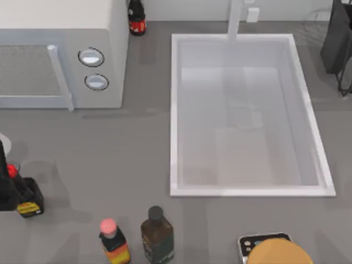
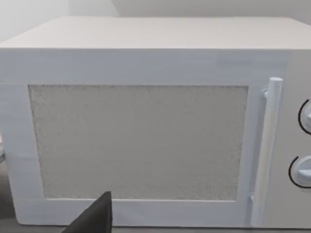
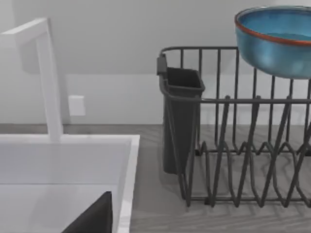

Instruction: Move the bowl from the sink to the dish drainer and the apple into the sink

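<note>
- Facing the drainer (image 3: 233, 160) from beside the sink (image 1: 176, 110), the right gripper (image 3: 95, 216) is placed to serve a bowl drop; its grip cannot be told
- Bowl (image 3: 277, 41) sits high at the drainer, rim up; whether it is resting or held is unclear
- Sink basin holds nothing, so it is judged ready for the apple
- Red spot (image 1: 11, 171) at the left table edge could be apple or bottle cap; it cannot be told
- Left gripper (image 2: 95, 216) idles before the microwave (image 2: 146, 121); its grip likewise cannot be told

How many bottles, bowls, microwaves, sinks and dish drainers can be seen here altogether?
Bottles: 4
Bowls: 1
Microwaves: 1
Sinks: 1
Dish drainers: 1
Total: 8
</note>
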Robot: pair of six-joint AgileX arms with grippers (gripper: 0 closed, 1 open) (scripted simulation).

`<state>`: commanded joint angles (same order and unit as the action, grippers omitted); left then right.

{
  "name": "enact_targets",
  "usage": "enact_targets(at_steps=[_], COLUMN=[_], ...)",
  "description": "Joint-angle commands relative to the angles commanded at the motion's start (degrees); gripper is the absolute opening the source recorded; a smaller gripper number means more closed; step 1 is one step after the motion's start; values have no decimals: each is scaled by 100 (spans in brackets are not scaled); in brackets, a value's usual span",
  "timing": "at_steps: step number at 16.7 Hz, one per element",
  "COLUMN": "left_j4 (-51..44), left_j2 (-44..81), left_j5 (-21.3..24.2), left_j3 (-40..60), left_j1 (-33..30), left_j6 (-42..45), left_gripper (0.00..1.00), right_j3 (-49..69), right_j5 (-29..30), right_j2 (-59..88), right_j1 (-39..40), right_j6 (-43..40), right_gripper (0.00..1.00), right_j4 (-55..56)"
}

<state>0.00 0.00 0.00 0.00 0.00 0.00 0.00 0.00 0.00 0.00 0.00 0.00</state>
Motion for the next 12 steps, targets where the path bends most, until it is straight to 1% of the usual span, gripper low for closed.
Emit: enact_targets(at_steps=[8,12], left_j4=[0,0], left_j2=[0,0], left_j5=[0,0], left_j3=[0,0], left_j1=[0,0], left_j6=[0,0], left_gripper=[100,100], right_j3=[8,585], right_j5=[0,-6], right_j2=[8,614], right_j1=[-2,-194], right_j6=[-1,-150], right_gripper=[100,100], right_j4=[-5,-536])
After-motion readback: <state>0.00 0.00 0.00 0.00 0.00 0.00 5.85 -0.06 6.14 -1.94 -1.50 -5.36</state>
